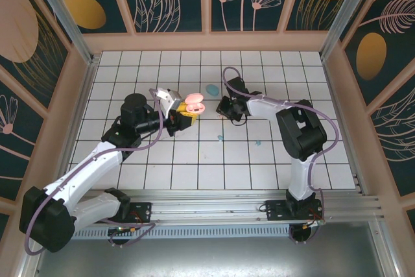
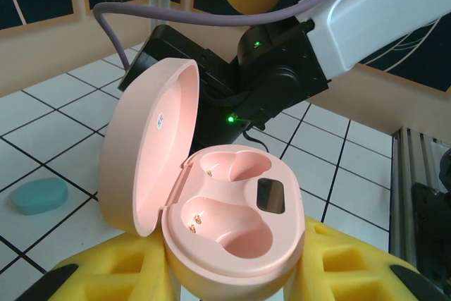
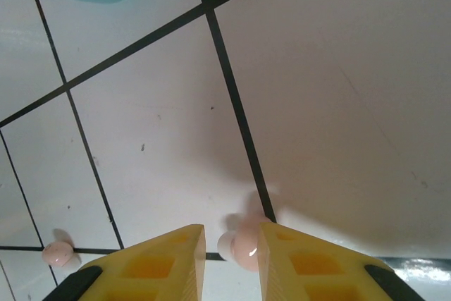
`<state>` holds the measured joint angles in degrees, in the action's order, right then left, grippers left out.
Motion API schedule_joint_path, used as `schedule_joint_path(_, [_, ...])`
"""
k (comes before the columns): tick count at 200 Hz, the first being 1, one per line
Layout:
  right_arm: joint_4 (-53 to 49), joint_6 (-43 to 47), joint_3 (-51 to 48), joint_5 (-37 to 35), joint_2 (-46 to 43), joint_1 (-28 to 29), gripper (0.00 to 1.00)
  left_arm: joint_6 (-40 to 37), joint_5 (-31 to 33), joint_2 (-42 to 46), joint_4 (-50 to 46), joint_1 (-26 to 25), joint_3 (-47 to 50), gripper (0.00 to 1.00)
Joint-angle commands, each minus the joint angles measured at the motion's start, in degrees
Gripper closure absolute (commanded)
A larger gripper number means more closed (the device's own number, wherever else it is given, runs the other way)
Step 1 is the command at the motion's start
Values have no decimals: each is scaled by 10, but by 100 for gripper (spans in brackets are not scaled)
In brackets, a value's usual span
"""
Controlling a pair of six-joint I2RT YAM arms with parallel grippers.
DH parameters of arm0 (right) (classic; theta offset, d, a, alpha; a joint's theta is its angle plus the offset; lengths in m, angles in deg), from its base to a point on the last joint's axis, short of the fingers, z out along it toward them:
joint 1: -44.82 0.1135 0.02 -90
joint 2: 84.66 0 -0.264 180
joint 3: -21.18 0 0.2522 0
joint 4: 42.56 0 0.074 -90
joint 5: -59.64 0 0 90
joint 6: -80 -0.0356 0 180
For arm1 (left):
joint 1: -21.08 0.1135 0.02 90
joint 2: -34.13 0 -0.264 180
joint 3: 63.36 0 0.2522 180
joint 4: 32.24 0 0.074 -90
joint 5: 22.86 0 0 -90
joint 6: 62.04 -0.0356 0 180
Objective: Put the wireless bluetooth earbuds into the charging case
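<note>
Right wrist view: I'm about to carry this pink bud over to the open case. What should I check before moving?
1. Pink case open, both wells empty: ok.
2. Left hand clamped on the pink case: ok.
3. Pink earbud sits between the right hand fingers: ok.
4. Right hand firmly closed on that earbud: not yet; the fingers are still part open.
5. Second pink earbud clear of the fingers: ok, it lies apart, off to the side.
6. Earbud turned correctly for its well: cannot tell.
</note>
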<state>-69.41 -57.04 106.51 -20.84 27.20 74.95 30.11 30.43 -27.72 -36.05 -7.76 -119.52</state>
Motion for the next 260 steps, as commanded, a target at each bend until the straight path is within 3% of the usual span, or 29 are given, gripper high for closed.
schedule_joint_path(1, [-26,3,21,-13,16,6,74,-14,7,16,-5,-3,1,84])
schedule_joint_path(113, [-51,18,45,-33,45,9,73,-20,11,27,-13,-3,5,84])
schedule_joint_path(203, [-83,50,76,-47,50,9,90,-18,19,41,-17,-2,12,84])
schedule_joint_path(260, [-100,73,85,-50,45,9,92,-19,21,32,-14,-3,8,84])
